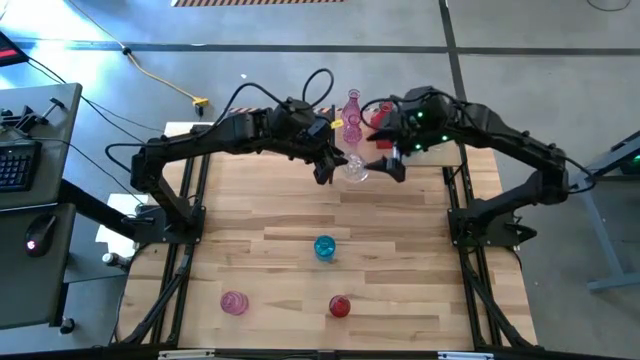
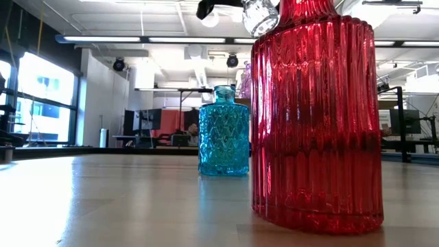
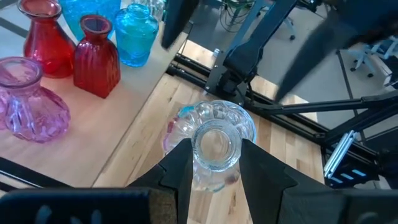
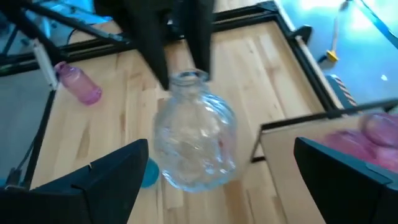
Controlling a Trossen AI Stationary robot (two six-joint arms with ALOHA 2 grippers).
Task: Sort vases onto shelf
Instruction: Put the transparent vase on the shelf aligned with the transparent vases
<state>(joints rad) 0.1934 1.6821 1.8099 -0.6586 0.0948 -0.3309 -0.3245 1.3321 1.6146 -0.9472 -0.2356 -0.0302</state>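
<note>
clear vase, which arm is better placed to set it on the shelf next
Right. The left gripper already pinches the clear vase by its neck beside the shelf; the right gripper is open, ready to take it.

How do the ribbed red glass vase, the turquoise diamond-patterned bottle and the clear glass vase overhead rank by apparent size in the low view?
1. Ribbed red glass vase, though nearest the camera.
2. Turquoise diamond-patterned bottle.
3. Clear glass vase, only partly in view.

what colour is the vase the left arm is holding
Clear glass vase, gripped by the left gripper; the left wrist view shows it best.
</note>
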